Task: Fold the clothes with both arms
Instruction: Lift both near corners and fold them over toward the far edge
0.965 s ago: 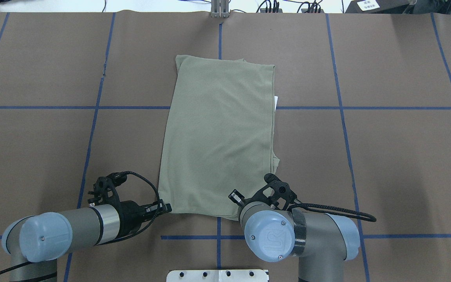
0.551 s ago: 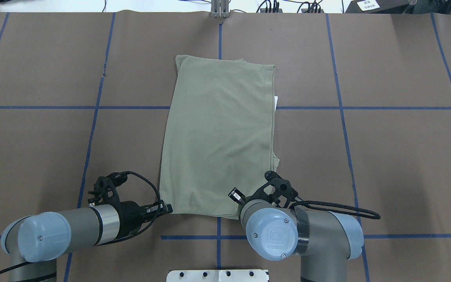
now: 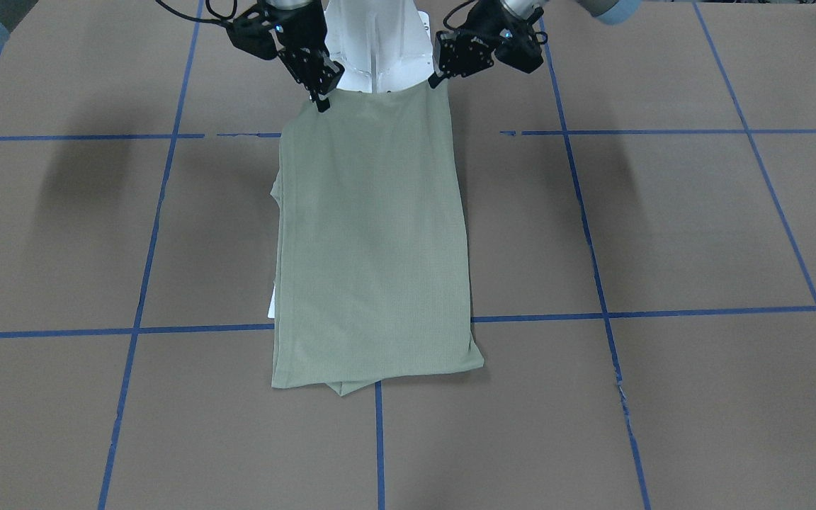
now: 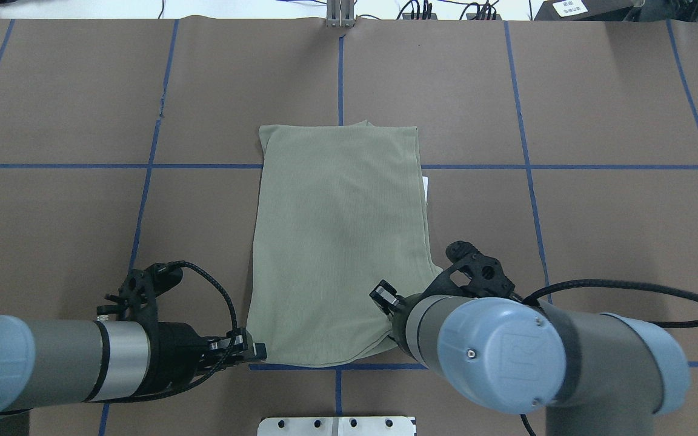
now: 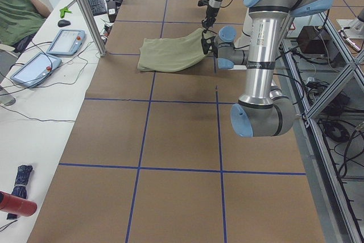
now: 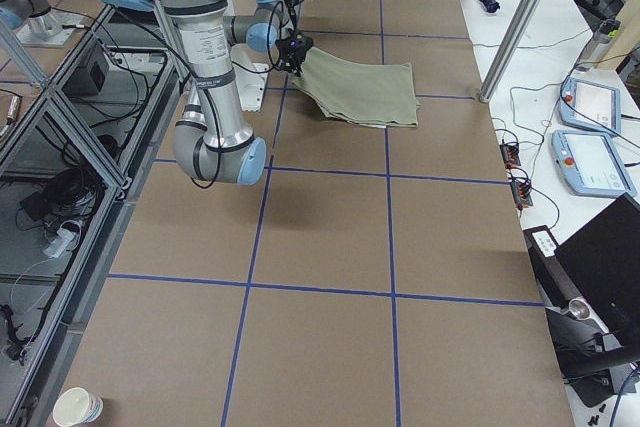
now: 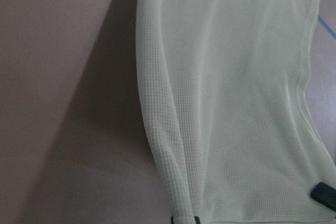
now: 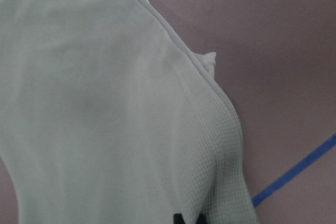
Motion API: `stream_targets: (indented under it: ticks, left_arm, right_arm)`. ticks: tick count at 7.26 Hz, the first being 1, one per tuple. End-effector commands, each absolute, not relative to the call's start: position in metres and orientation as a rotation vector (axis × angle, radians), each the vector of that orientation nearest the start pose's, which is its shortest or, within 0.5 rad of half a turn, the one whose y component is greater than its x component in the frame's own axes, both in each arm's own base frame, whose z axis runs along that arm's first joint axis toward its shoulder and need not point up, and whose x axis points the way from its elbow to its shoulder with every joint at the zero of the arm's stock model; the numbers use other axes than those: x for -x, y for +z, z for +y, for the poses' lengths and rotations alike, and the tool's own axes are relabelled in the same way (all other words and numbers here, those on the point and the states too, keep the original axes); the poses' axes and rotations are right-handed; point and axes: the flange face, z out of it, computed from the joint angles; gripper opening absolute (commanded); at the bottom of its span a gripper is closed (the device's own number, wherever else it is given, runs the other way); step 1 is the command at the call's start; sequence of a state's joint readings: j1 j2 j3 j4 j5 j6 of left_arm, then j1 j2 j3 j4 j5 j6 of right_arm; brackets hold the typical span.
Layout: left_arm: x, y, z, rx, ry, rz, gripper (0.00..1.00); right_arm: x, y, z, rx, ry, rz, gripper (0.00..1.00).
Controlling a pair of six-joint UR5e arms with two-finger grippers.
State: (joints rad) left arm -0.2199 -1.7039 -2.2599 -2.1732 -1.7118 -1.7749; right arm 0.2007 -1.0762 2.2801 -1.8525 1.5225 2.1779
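The sage-green shirt (image 4: 340, 242) lies folded into a long rectangle along the table's middle, and it also shows in the front view (image 3: 372, 241). Its near edge is raised off the table and its far part rests flat. My left gripper (image 4: 257, 351) is shut on the near left corner. My right gripper (image 3: 321, 103) is shut on the near right corner; in the overhead view its own wrist hides it. The white hang tag (image 4: 425, 184) peeks out from under the shirt's right edge. Both wrist views are filled with green knit fabric (image 7: 236, 103) (image 8: 105, 103).
The brown table cover (image 4: 597, 242) has blue tape grid lines. The white pedestal base (image 4: 337, 426) stands at the near edge between the arms. A metal post (image 4: 341, 15) stands at the far edge. Tablets (image 5: 65, 41) and a seated person (image 5: 20, 9) are beyond the table's far side.
Both arms drew back toward the robot and rose, holding the shirt's near corners. The near edge lifted and the whole shirt slid toward the robot.
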Motion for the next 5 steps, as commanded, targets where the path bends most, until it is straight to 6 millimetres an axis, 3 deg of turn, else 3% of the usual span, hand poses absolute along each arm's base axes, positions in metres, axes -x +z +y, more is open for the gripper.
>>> stream_targets:
  ticks: [1, 2, 3, 5]
  left_arm:
    - [-0.337, 0.164, -0.196, 0.148, -0.222, 1.396, 0.00]
    - [-0.346, 0.168, -0.205, 0.132, -0.235, 1.381, 0.00]
    - [-0.364, 0.169, -0.235, 0.049, -0.238, 1.367, 0.00]
    - [-0.419, 0.186, -0.309, -0.092, -0.228, 1.271, 0.00]
  right_arm:
    - [0.403, 0.122, -0.221, 0.172, 0.716, -0.943, 0.00]
    - [0.414, 0.127, -0.225, 0.143, 0.681, -0.920, 0.00]
    - [0.437, 0.143, -0.242, 0.079, 0.646, -0.862, 0.00]
    - [0.480, 0.170, -0.312, -0.007, 0.635, -0.851, 0.00]
